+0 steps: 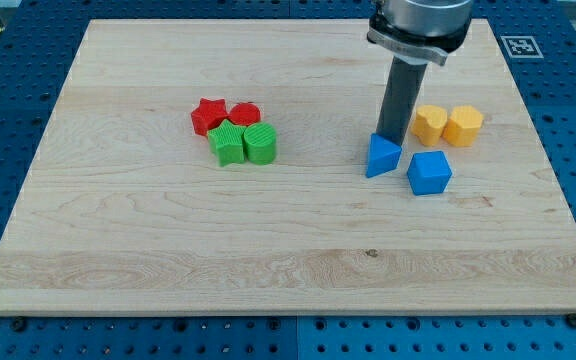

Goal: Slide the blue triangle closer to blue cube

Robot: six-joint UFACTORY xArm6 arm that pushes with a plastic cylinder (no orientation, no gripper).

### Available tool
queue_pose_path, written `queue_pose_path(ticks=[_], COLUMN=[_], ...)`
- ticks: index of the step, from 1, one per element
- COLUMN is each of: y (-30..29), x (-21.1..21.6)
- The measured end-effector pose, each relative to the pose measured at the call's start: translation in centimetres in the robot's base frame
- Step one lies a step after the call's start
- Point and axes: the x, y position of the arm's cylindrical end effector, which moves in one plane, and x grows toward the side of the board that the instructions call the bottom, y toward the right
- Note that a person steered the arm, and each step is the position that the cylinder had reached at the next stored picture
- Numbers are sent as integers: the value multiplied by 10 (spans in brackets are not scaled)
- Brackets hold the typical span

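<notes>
Wooden board (pixel 168 250); my tip (pixel 390 139) bare rod, nothing gripped, touching blue triangle (pixel 382 157) just below it; blue cube (pixel 429 172) lower-right, near; next: short nudge rightward.

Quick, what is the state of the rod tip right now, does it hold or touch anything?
My tip: no gripper, holds nothing; it sits at the blue triangle's top edge, seemingly touching it. The blue cube lies just to the view's right.

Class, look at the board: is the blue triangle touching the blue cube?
No. A strip of bare wood separates the blue triangle from the blue cube, which sits to its right in the view.
</notes>
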Motion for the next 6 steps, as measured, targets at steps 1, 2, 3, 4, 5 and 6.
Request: queue_pose_path(ticks=[1,2,3,4,5,6], y=[0,-7,-44,-44,-27,-10], x=[5,-24,-27,-4,2,9])
